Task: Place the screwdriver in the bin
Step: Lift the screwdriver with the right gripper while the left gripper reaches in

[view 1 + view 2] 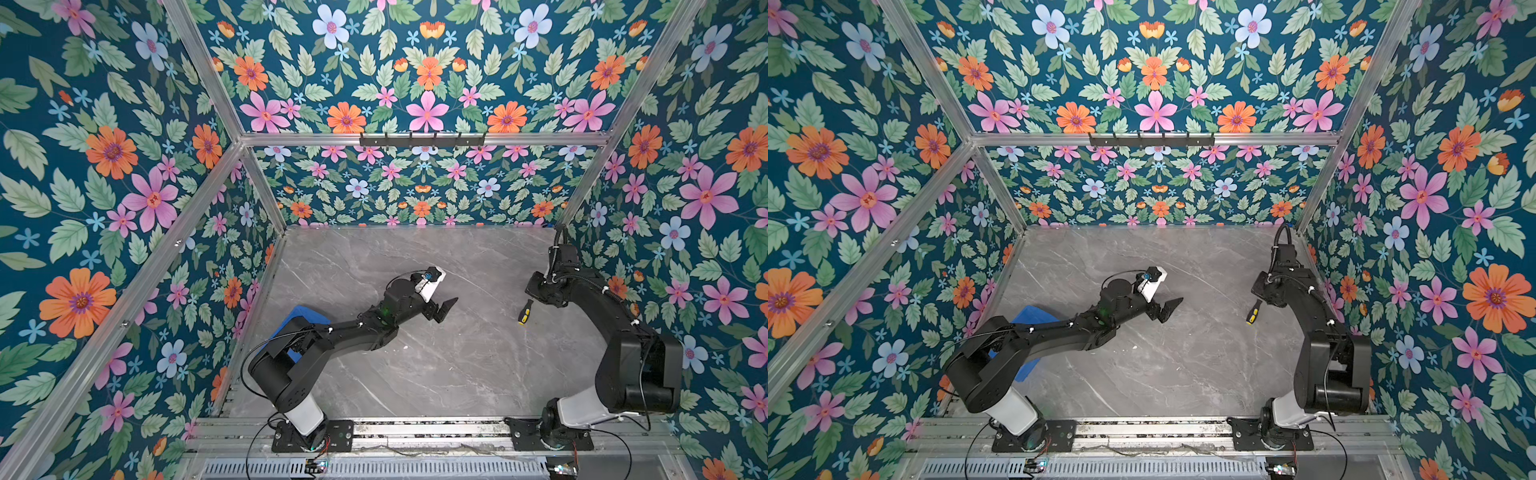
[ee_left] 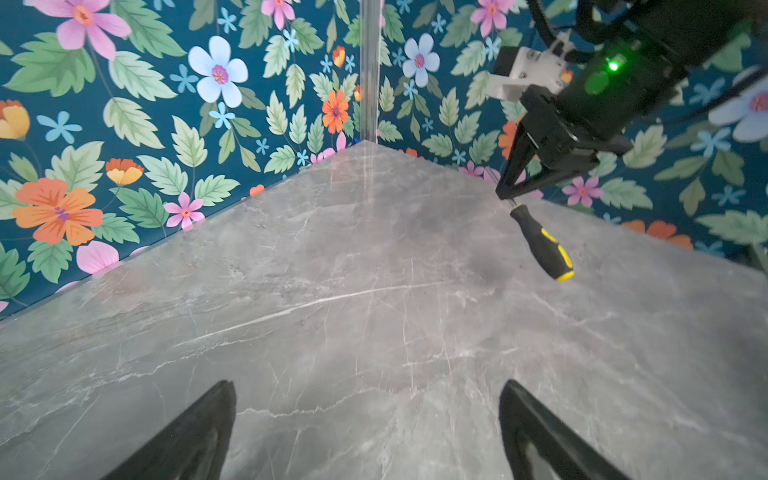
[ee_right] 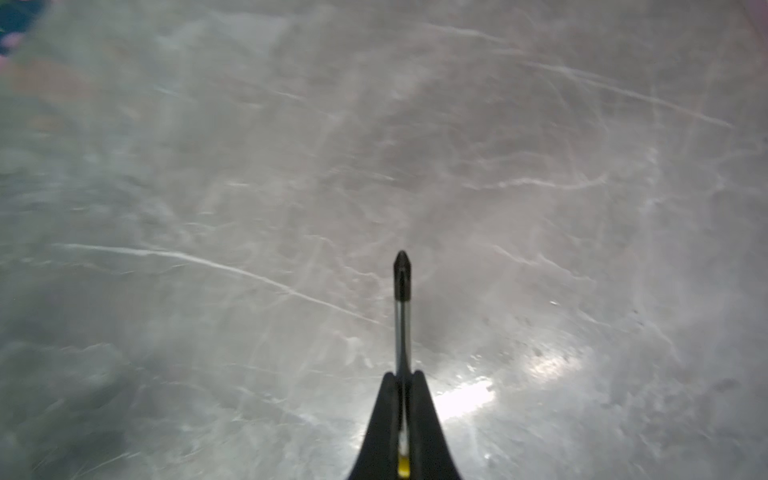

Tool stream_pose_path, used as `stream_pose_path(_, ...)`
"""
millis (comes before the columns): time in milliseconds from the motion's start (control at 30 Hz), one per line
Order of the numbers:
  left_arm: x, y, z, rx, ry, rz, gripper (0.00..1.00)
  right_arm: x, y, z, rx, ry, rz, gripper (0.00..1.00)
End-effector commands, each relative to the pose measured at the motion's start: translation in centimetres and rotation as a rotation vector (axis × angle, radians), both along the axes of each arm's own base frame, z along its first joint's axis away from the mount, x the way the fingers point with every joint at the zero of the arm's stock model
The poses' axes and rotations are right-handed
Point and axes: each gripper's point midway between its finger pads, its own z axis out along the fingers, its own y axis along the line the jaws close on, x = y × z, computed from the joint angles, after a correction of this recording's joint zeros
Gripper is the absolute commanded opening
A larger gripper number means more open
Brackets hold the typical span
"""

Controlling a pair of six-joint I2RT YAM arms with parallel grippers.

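Grey marble tabletop (image 1: 436, 374), floral walls (image 1: 415, 83)

screwdriver (image 1: 526, 312): counting 1, and it is showing up in all four views
bin (image 1: 309, 316): counting 1, blue, showing in both top views
arms: counting 2, left arm (image 1: 365, 328) and right arm (image 1: 623, 332)
claws: counting 2, left claw (image 1: 444, 308) and right claw (image 2: 506, 192)
fingers (image 2: 199, 432): counting 2 per claw, 4 in all
counter (image 1: 415, 365): counting 1, a single grey marble slab
hook rail (image 1: 422, 141): counting 1
hooks (image 1: 435, 136): reading 6 on that rail; they are coming out small, so the count is rough
base plates (image 1: 340, 432): counting 2, one sitting under each arm
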Motion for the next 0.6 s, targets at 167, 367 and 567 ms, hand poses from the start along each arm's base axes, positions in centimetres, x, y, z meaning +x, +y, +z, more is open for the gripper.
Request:
stream_pose_path(167, 1.9, 0.9, 5.2, -0.367, 0.090, -0.009, 1.00, 4.5, 7.6, 8.5, 0.068, -0.429, 0.263, 0.00)
stream_pose_path(367, 1.6, 0.0, 6.7, -0.448, 0.112, -0.115, 0.98, 5.5, 12.3, 11.9, 0.112, -0.543, 0.390, 0.00)
stream_pose_path(567, 1.2, -1.3, 6.4, -0.456, 0.163, -0.190, 0.93, 5.9, 16.7, 15.0, 0.142, -0.674, 0.504, 0.00)
